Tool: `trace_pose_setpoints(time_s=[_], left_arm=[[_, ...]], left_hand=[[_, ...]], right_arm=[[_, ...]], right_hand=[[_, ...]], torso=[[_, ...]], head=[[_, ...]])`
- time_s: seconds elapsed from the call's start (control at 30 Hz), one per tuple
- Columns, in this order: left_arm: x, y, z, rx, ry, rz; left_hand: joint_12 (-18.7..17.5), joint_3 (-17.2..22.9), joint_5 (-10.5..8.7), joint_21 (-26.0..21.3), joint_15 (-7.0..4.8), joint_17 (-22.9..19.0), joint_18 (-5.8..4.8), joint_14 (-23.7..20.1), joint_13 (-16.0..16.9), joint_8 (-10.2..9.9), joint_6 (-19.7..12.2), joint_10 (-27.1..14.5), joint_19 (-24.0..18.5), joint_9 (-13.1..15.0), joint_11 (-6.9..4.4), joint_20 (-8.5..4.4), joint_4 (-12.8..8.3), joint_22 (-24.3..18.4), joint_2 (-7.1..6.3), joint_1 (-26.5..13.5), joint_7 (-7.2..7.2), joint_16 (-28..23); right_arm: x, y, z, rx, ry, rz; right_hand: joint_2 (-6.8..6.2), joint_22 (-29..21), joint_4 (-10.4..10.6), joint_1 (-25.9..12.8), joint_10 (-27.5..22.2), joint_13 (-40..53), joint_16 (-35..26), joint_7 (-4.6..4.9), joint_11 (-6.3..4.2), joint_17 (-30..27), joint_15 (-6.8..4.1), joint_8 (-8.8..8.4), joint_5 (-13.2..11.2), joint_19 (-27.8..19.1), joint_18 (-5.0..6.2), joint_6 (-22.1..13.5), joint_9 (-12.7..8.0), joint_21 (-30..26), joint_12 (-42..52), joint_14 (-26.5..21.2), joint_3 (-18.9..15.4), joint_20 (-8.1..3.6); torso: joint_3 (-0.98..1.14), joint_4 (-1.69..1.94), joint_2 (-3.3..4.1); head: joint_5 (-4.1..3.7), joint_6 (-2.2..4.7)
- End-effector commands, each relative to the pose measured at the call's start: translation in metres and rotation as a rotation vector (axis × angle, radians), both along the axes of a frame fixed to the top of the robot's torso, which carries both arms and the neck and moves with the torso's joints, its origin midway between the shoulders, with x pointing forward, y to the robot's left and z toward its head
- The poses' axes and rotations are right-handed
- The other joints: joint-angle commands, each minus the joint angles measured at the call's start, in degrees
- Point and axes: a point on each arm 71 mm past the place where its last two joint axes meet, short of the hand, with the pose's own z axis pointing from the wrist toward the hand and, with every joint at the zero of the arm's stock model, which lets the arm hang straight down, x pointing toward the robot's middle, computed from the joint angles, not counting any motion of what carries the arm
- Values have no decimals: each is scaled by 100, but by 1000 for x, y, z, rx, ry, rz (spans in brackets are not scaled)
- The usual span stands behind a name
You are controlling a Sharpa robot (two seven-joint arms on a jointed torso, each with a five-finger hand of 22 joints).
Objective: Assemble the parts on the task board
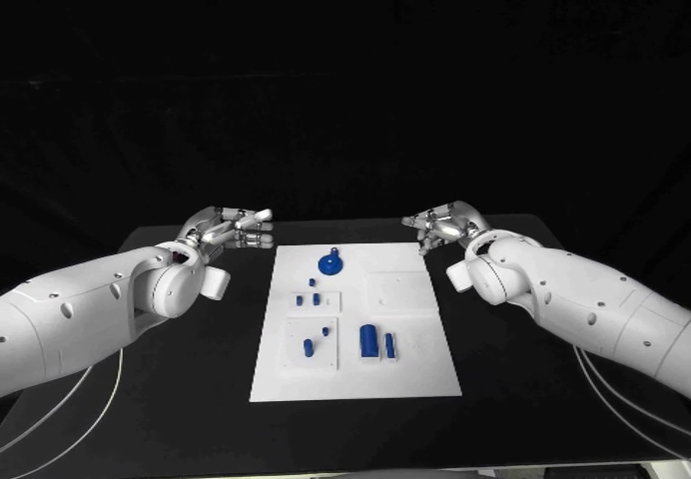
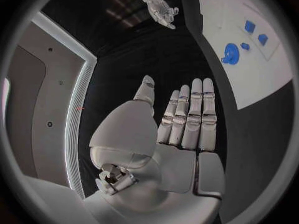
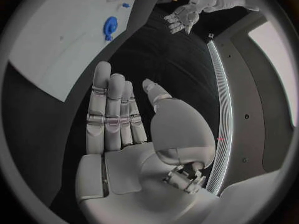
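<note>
Nearest your head camera, the task board's [image 1: 417, 384] front edge is bare white; the parts sit further up it. You see two upright blue pieces [image 1: 377, 341] side by side toward the right arm's side, one small slanted piece [image 1: 309, 347] and a tiny one on a square plate toward the left arm's side, a pair of small pieces [image 1: 307, 298] beyond those, one tiny piece beyond that, and a round blue disc [image 1: 330, 264] nearest the far edge. A pale square recess [image 1: 399, 291] on the right arm's side looks unfilled, though you cannot settle that at this size.

Left hand [image 1: 231, 231]: empty, fingers straight and close together, thumb apart, palm clear in the left wrist view [image 2: 181, 129]. It is in motion off the board's far corner on its own side, with the disc [image 2: 230, 53] the nearest part to its fingertips.

Right hand [image 1: 443, 225]: likewise empty, fingers extended, nothing held per the right wrist view [image 3: 118, 119]. It is in motion off the opposite far corner; the disc [image 3: 110, 25] lies ahead of its fingertips.

Progress, as a judgement: some pieces stand upright as if seated, others lie loose. You cannot tell whether the seated-looking ones are fully home, nor how many remain. Both hands moving clear of the board would fit either a move between placements or a withdrawal afterwards.
</note>
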Motion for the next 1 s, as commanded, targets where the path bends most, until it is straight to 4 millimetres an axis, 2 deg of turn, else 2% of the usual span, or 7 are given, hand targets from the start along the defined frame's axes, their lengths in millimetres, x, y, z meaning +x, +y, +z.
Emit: trace_pose_setpoints(time_s=[0.03, 0.57, 0.63, 0.73, 0.77, 0.83, 1.0], left_arm=[[11, 6, 8, -31, -33, 59], [37, 13, 20, -74, -46, 165], [34, 12, 18, -41, -40, 138], [31, 9, 15, -45, -41, 144], [30, 7, 14, -47, -41, 146], [25, 4, 12, -51, -43, 153], [9, -10, 4, -66, -49, 178]], left_hand=[[-25, -13, 27, -1, 23, -43, 31, -79, 4, 0, 5, -112, -9, 3, 23, 22, -25, -6, 30, 28, 34, -38], [-86, 132, 47, -480, 112, -242, 549, -1676, -50, -78, -1287, -1798, -715, -64, -9, 753, 19, -229, -117, 59, -208, -76], [-376, 766, -353, -873, -656, -569, -352, -6812, -339, -382, -5649, -6400, -6090, -362, -772, -561, 21, -630, -292, -2224, -848, -399], [-376, 766, -353, -873, -656, -569, -352, -6812, -339, -382, -5649, -6400, -6090, -362, -772, -561, 21, -630, -292, -2844, -848, -399], [-376, 766, -353, -873, -656, -569, -352, -6812, -339, -382, -5649, -6400, -6090, -362, -772, -561, 21, -630, -292, -3005, -848, -399], [-376, 766, -353, -873, -656, -569, -352, -6812, -339, -382, -5649, -6400, -6090, -362, -772, -561, 21, -630, -292, -7236, -848, -399], [-376, 766, -353, -873, -656, -569, -352, -6812, -339, -382, -5649, -6400, -6090, -362, -772, -561, 21, -630, -292, -7236, -848, -399]], right_arm=[[8, 1, -4, 181, -39, -25], [23, 6, -30, 459, 17, -13], [22, 2, -33, 365, 41, -77], [21, 5, -29, 368, 29, -75], [20, 7, -27, 370, 23, -74], [19, 10, -23, 374, 9, -72], [10, 25, -10, 389, -39, -67]], right_hand=[[83, -331, -23, -36, -109, -653, -377, 82, 114, -327, 135, 25, 34, -337, -54, -179, -5, -345, -542, -335, -54, 132], [494, -3375, -500, 95, -469, -3974, -2816, 103, 655, -4400, 943, 3, -75, -2718, 204, -564, -33, -392, -3312, -1187, -283, 1284], [248, -3754, 327, -2011, -2370, -4305, -3178, -536, -42, -4750, 259, -353, -1786, -8365, -532, -6366, -387, -826, -3658, -3201, -1012, 365], [248, -3754, 327, -2586, -6543, -4305, -3178, -536, -42, -4750, 259, -353, -1786, -8365, -532, -6366, -387, -826, -3658, -7645, -1012, 365], [248, -3754, 327, -6650, -6543, -4305, -3178, -536, -42, -4750, 259, -353, -1786, -8365, -532, -6366, -387, -826, -3658, -7645, -1012, 365], [248, -3754, 327, -6650, -6543, -4305, -3178, -536, -42, -4750, 259, -353, -1786, -8365, -532, -6366, -387, -826, -3658, -7645, -1012, 365], [248, -3754, 327, -6650, -6543, -4305, -3178, -536, -42, -4750, 259, -353, -1786, -8365, -532, -6366, -387, -826, -3658, -7645, -1012, 365]], torso=[[-1, 10, -94], [78, 37, -166], [56, 25, -158], [37, -40, -147], [28, -72, -142], [6, -150, -129], [-38, -303, -103]], head=[[34, 132], [214, 500], [183, 471], [236, 527], [261, 554], [325, 621], [449, 752]])
